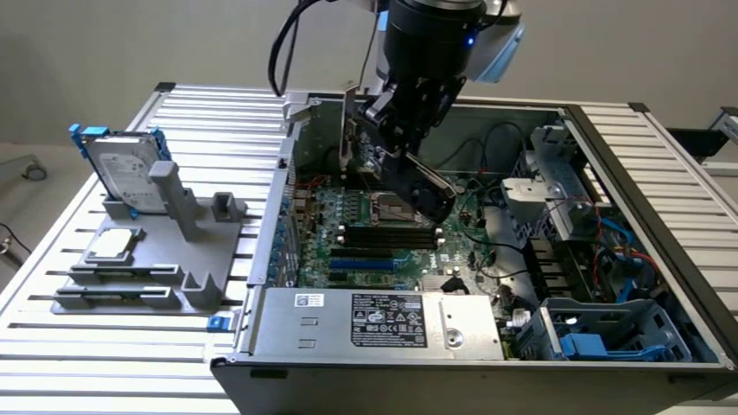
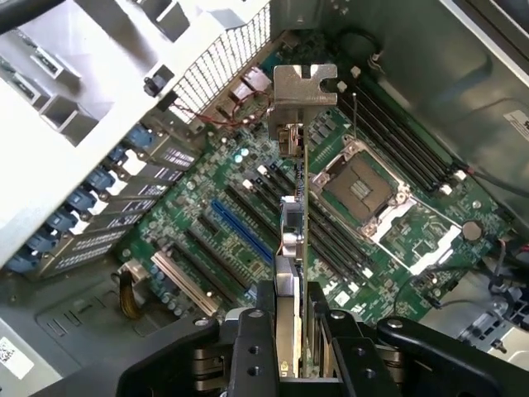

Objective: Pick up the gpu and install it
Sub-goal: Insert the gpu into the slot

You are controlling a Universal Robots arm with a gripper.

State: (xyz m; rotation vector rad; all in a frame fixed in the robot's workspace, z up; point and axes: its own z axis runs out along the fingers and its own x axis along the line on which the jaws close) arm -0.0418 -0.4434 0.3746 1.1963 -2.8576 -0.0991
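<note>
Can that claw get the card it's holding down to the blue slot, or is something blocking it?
Probably yes. The claw grips the gpu above the open case, and the blue slot lies bare on the board, with nothing across it.

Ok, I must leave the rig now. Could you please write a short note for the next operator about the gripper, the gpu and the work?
Gripper: shut on the gpu, gripping one end; the silver bracket points away from the wrist.
Position: the gpu hangs on edge inside the open computer case, above the motherboard.
Done: gpu picked up and brought over the board.
Left: it is not yet seated in any slot.
</note>
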